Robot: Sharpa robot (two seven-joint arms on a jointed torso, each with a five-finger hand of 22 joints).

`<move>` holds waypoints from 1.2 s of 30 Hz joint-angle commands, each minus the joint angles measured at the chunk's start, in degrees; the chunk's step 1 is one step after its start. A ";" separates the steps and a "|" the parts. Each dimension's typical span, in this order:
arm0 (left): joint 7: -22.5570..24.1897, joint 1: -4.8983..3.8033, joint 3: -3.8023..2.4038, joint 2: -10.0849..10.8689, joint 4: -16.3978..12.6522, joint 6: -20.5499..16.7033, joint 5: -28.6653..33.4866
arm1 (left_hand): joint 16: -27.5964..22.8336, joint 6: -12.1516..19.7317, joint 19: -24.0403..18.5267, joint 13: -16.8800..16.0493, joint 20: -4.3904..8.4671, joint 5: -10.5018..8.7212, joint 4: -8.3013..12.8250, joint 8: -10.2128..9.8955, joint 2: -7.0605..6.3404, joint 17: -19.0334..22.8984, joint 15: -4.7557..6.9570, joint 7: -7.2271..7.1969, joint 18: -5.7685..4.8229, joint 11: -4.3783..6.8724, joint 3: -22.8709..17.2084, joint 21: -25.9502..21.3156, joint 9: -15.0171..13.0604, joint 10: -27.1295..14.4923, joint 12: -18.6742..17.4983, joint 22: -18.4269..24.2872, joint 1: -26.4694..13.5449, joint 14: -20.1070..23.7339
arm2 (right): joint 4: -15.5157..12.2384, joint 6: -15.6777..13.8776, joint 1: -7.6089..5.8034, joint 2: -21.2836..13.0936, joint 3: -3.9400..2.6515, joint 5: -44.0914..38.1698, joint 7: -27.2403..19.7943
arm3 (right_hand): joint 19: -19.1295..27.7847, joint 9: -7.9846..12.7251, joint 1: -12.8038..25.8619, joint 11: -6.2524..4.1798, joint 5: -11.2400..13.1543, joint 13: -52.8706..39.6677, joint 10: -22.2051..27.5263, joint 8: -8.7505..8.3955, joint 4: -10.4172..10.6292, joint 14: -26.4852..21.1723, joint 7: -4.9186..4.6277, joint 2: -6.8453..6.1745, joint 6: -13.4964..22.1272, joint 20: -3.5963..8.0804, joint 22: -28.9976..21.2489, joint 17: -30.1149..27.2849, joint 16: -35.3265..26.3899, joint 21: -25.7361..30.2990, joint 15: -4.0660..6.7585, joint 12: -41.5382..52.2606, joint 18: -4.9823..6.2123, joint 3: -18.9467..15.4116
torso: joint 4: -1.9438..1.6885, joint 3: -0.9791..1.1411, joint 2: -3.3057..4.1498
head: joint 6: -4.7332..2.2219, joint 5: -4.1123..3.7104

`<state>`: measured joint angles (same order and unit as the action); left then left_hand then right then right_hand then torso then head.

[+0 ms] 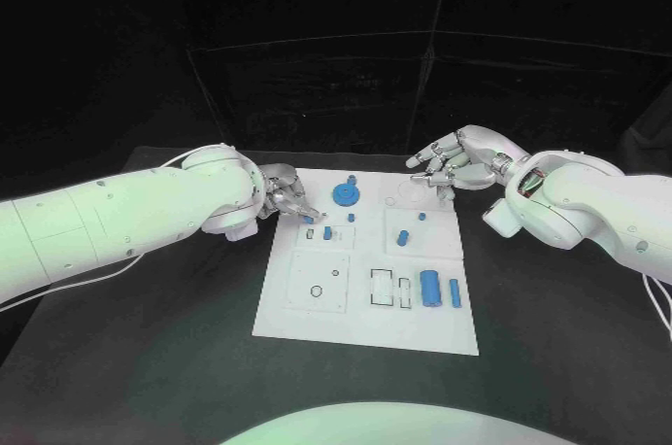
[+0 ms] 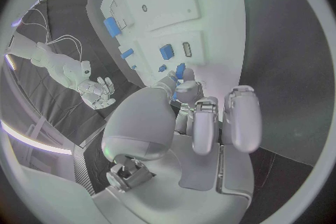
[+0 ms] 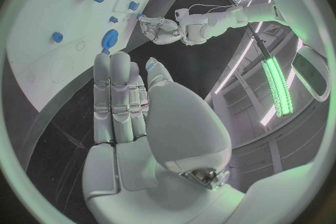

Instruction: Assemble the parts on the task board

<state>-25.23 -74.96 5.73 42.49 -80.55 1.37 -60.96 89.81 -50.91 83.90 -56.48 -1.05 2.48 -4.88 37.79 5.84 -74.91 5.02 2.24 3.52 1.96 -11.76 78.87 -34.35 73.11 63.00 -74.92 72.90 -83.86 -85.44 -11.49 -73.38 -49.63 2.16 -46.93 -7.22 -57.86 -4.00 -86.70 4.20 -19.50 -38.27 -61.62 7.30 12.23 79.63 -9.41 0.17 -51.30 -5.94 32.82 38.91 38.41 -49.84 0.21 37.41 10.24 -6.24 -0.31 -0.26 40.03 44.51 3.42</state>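
Observation:
The white task board [image 1: 367,319] lies in the middle of the black table. On it are a blue gear-like disc [image 1: 346,191], small blue pegs [image 1: 328,232] [image 1: 402,237] and two blue cylinders [image 1: 430,288] at its right side. My left hand [image 1: 287,200] hovers over the board's far left corner. It pinches a small blue part [image 2: 180,71] between thumb and a finger, just above the board [image 2: 210,17]. My right hand [image 1: 455,163] hangs over the far right corner with straight fingers [image 3: 119,95] holding nothing. It sees the disc [image 3: 110,39] below.
Empty outlined slots [image 1: 383,285] and a round hole [image 1: 317,291] mark the board's near half. Black table [image 1: 168,348] surrounds the board on all sides. Dark panels stand behind the table's far edge.

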 commanded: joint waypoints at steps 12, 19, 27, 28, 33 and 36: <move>2.18 0.72 0.25 0.51 -1.25 0.55 -5.57 | 0.19 0.04 1.00 0.06 0.38 0.21 4.79 0.40 -1.32 -15.09 0.44 -0.42 -0.38 0.24 -5.83 0.22 -0.19 0.63 0.11 -1.63 -0.31 -6.14 | 0.33 0.47 -0.09 0.20 -0.03 1.58 -0.75 | -0.11 -0.04 0.03 -0.01 -0.39 0.11 0.38 0.35 0.42 -0.29 0.05 0.13 0.38 -0.15 -0.12 -0.06 -0.32 0.32 -0.02 -0.15 0.25 -0.17 | 0.12 0.00 0.09 | 0.25 0.18; 1.00 0.80 1.19 0.47 -1.20 4.20 -5.80 | 0.19 0.05 0.95 0.17 0.38 0.21 4.92 0.41 -1.54 -15.09 0.43 -0.41 -0.36 0.23 -6.37 0.11 -0.21 0.61 -0.02 -1.53 -0.47 -6.14 | 0.51 0.46 -0.09 0.18 -0.03 1.94 -0.77 | -0.11 -0.04 0.03 -0.01 -0.39 0.11 0.38 0.35 0.42 -0.29 0.05 0.13 0.38 -0.15 -0.12 -0.06 -0.32 0.32 -0.02 -0.15 0.25 -0.17 | 0.13 0.02 0.07 | 0.47 0.10; 0.85 0.91 1.57 0.29 -0.98 4.95 -5.83 | 0.19 0.05 0.95 0.21 0.38 0.21 4.95 0.42 -1.60 -15.09 0.42 -0.40 -0.36 0.23 -6.53 0.10 -0.22 0.60 -0.05 -1.52 -0.53 -6.14 | 0.55 0.43 -0.09 0.16 -0.03 1.99 -0.80 | -0.11 -0.04 0.03 -0.01 -0.39 0.11 0.38 0.35 0.42 -0.29 0.05 0.13 0.38 -0.15 -0.12 -0.06 -0.32 0.32 -0.02 -0.15 0.25 -0.17 | 0.06 0.01 0.06 | 0.56 -0.15; 0.84 0.93 1.59 0.28 -0.98 4.98 -5.84 | 0.19 0.04 0.94 0.28 0.37 0.21 4.98 0.43 -1.70 -15.09 0.41 -0.38 -0.35 0.21 -6.85 0.07 -0.23 0.59 -0.12 -1.51 -0.67 -6.14 | 0.55 0.43 -0.09 0.17 -0.03 1.99 -0.80 | -0.11 -0.04 0.03 -0.01 -0.39 0.11 0.38 0.35 0.42 -0.29 0.05 0.13 0.38 -0.15 -0.12 -0.06 -0.32 0.32 -0.02 -0.15 0.25 -0.17 | 0.08 0.01 0.05 | 0.57 -0.14; 0.71 0.97 1.63 0.34 -1.17 5.29 -5.84 | 0.19 0.04 0.94 0.28 0.37 0.21 4.98 0.43 -1.70 -15.09 0.41 -0.38 -0.35 0.21 -6.85 0.07 -0.23 0.59 -0.12 -1.51 -0.67 -6.14 | 0.60 0.46 -0.09 0.18 -0.03 2.00 -0.80 | -0.11 -0.04 0.03 -0.01 -0.39 0.11 0.38 0.35 0.42 -0.29 0.05 0.13 0.38 -0.15 -0.12 -0.06 -0.32 0.32 -0.02 -0.15 0.25 -0.17 | 0.05 0.00 0.05 | 0.57 -0.35; 0.60 0.98 1.64 0.42 -1.32 5.60 -5.84 | 0.19 0.04 0.94 0.28 0.37 0.21 4.98 0.43 -1.70 -15.09 0.41 -0.38 -0.35 0.21 -6.85 0.07 -0.23 0.59 -0.12 -1.51 -0.67 -6.14 | 0.61 0.47 -0.09 0.18 -0.03 2.00 -0.80 | -0.11 -0.04 0.03 -0.01 -0.39 0.11 0.38 0.35 0.42 -0.29 0.05 0.13 0.38 -0.15 -0.12 -0.06 -0.32 0.32 -0.02 -0.15 0.25 -0.17 | 0.08 0.01 0.05 | 0.53 -0.33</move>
<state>-24.17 -74.34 7.08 42.99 -81.65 4.62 -66.40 89.81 -50.99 83.89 -56.26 -1.06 2.42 -4.34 37.95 4.01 -74.90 5.02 2.18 3.52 2.25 -13.73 78.87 -34.53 73.42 63.00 -74.92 71.57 -83.86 -84.78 -11.37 -73.37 -49.48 2.16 -45.30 -7.44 -57.86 -4.00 -86.70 4.20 -19.58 -38.21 -61.62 7.30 12.41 79.63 -9.41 0.17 -51.30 -5.94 32.76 38.91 38.34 -49.84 0.21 37.41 10.24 -6.42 -0.24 -0.26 40.09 45.09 3.05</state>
